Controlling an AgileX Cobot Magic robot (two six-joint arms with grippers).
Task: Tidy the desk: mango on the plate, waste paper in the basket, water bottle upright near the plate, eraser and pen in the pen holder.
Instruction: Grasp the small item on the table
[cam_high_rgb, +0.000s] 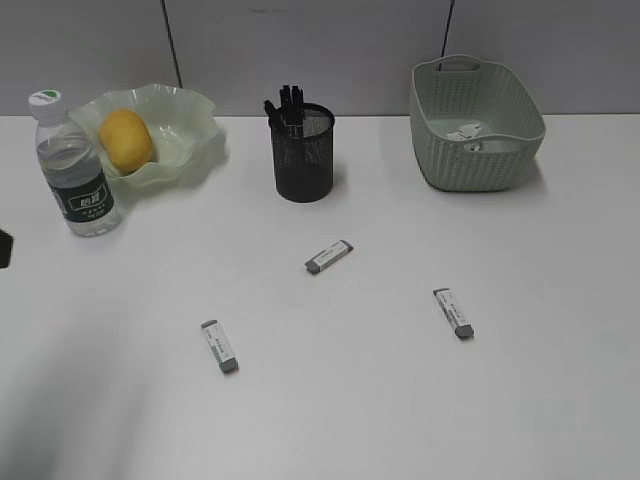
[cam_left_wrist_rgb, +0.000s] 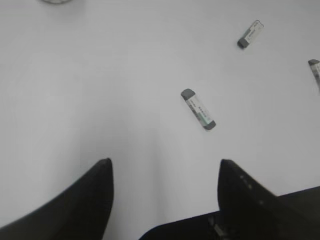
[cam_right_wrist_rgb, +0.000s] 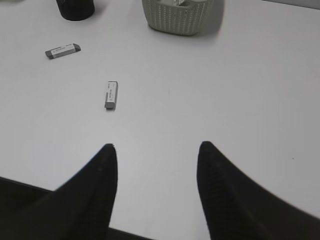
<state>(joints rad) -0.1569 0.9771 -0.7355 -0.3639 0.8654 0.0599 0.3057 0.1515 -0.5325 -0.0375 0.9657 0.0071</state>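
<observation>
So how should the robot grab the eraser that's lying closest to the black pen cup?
Probably from straight above, pinching the middle eraser across its two long sides near the middle. It lies flat on the desk, long and thin, so the narrow width fits between open jaws. It sits slanted, so the wrist would need turning to match. Nothing crowds it; the pen holder stands well clear.

Even, diffuse light from above leaves the white tabletop (cam_high_rgb: 420, 400) bright and nearly washed out in the exterior view, with only short soft shadows beside the pen holder (cam_high_rgb: 303, 153) and basket (cam_high_rgb: 476, 123) and a broad grey shade at the lower left. Both wrist views are dimmer and greyer. They are slightly soft, and the near pincer fingers (cam_left_wrist_rgb: 85, 200) appear as black, blurred silhouettes.
</observation>
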